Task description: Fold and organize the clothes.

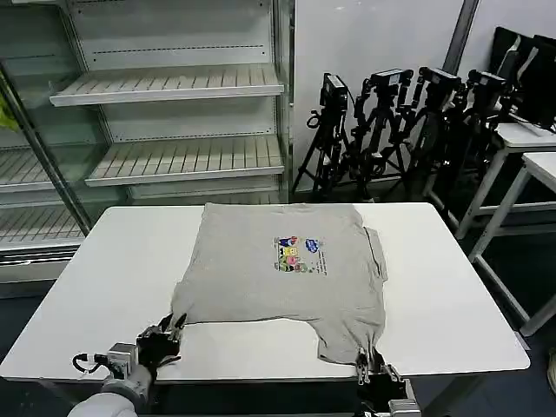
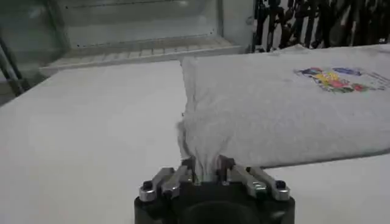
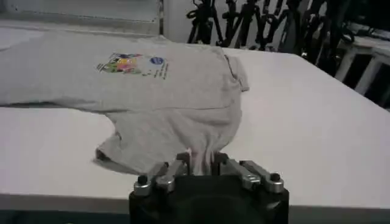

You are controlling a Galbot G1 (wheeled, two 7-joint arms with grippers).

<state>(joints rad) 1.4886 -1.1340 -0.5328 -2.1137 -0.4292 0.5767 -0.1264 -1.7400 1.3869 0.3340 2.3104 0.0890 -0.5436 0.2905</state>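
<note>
A light grey T-shirt lies spread on the white table, its multicoloured chest print facing up. My left gripper is shut on the shirt's near left corner, close to the table's front edge; the bunched cloth rises between its fingers. My right gripper is shut on the near right corner at the front edge, where gathered fabric is pinched. The T-shirt stretches away from both grippers, and the print shows far off.
Empty white shelving stands behind the table at the left. Black tripods crowd the back right, beside white side tables. Bare tabletop runs along both sides of the shirt.
</note>
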